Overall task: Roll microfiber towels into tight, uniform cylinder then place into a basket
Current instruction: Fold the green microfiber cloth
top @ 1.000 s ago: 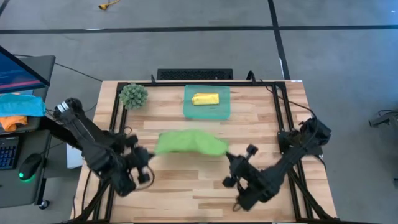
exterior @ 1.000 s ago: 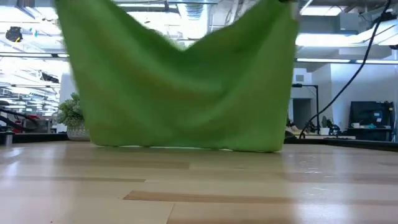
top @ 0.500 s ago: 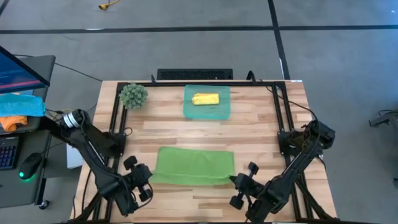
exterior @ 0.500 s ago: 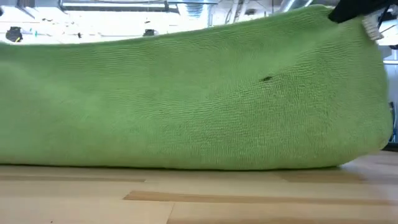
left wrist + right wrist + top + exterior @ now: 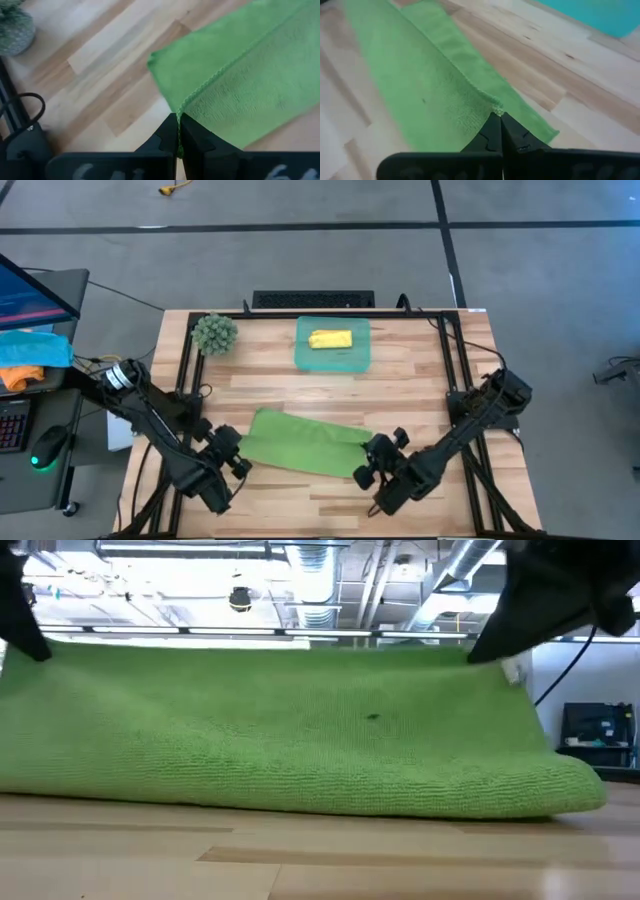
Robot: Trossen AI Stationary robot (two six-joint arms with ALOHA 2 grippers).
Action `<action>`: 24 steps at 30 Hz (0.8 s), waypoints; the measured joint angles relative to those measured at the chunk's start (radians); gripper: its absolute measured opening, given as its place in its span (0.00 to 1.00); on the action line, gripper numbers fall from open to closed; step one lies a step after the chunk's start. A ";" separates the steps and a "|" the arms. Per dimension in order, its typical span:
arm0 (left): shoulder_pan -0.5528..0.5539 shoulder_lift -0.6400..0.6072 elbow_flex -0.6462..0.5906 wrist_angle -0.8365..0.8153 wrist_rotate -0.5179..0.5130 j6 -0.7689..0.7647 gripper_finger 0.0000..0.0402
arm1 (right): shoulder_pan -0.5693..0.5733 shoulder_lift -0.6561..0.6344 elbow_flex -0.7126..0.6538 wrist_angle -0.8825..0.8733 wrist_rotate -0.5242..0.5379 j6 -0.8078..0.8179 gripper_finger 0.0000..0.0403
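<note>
Rolled bright yellow microfiber towel (image 5: 330, 339) already in translucent teal plastic basket (image 5: 304, 358); soft light green microfiber towel (image 5: 300, 443) still unrolled on bench, its corners pinched by left end effector (image 5: 240, 464) and right end effector (image 5: 366, 464).

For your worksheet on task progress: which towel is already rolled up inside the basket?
The yellow towel, rolled, in the basket; the green towel lies unrolled.

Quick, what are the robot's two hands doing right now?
Left hand: closed, pinching a corner of the green towel.
Right hand: closed, pinching the green towel's other near corner.
</note>
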 joint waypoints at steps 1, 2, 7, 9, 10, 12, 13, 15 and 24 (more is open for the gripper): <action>0.010 0.000 0.000 0.000 -0.001 0.005 0.00 | -0.008 0.000 -0.009 0.013 -0.002 0.006 0.01; 0.020 0.000 0.000 0.000 -0.004 0.007 0.00 | -0.016 0.000 -0.018 0.034 -0.004 0.007 0.01; 0.087 0.000 -0.023 0.003 -0.052 0.063 0.00 | -0.045 0.000 -0.031 0.057 -0.012 0.006 0.01; 0.119 0.000 -0.042 0.008 -0.070 0.082 0.00 | -0.057 0.000 -0.031 0.051 -0.019 0.006 0.01; 0.135 0.000 -0.052 0.012 -0.070 0.092 0.00 | -0.063 0.000 -0.031 0.050 -0.028 0.006 0.01; 0.159 0.000 -0.071 0.030 -0.069 0.111 0.00 | -0.075 0.000 -0.031 0.049 -0.057 0.006 0.01; 0.169 0.000 -0.078 0.038 -0.068 0.119 0.00 | -0.081 0.000 -0.031 0.049 -0.074 0.006 0.01; 0.185 0.000 -0.092 0.058 -0.066 0.141 0.00 | -0.095 0.016 -0.030 0.052 -0.099 0.006 0.01; 0.228 0.000 -0.128 0.151 -0.052 0.238 0.00 | -0.104 0.067 -0.029 -0.022 -0.150 0.075 0.01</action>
